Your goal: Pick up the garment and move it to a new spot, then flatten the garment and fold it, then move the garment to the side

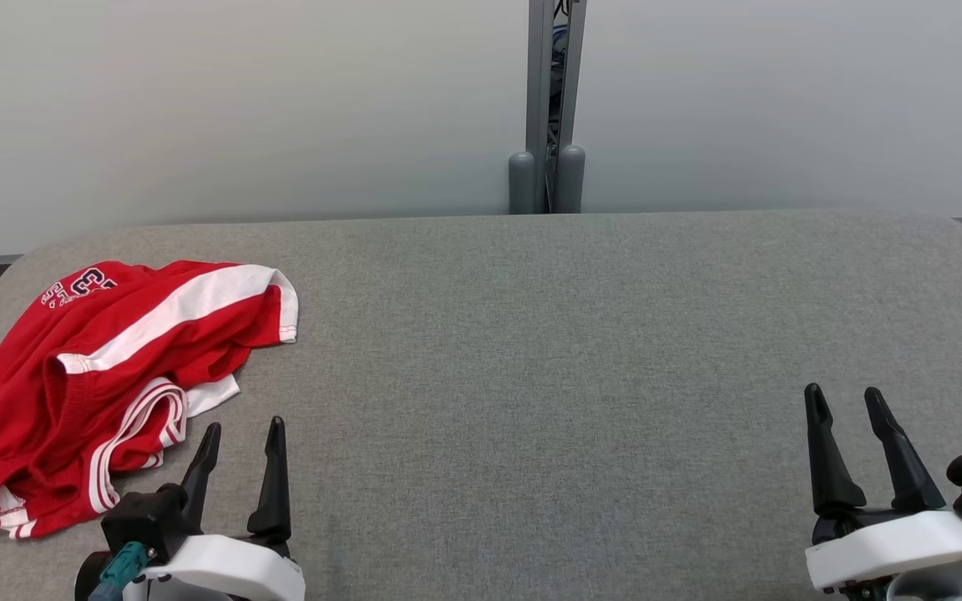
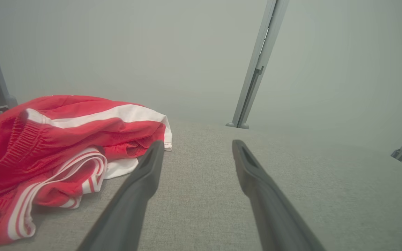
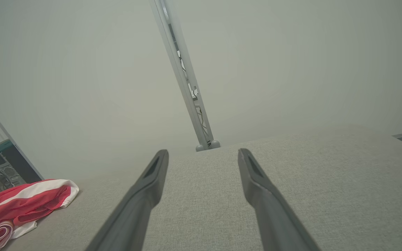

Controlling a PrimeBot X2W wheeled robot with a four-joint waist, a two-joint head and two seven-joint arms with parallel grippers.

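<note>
Red jersey cloth with broad white stripes, a crumpled pair of sports shorts [image 1: 72, 392], lies heaped at the left of the head view on the grey fabric-covered table [image 1: 573, 376], with lettering showing on its upper-left fold. We see our left gripper [image 1: 245, 427] at the lower left, just beside the garment's lower-right hem but apart from it, its two dark fingers spread wide and holding nothing. Our right gripper [image 1: 844, 394] sits at the lower right, well apart from the shorts, with its fingers likewise released and empty. We judge the garment light, soft and limp: it will sag and drape from any pinch, and the layers may slide over one another, so a shallow grip could lift a single layer. The gathered elastic waistband, seen at the left of the left wrist view, looks the firmest place to take hold. The striped hem nearest our left fingers is the easier reach. Nothing of the task looks done yet.
</note>
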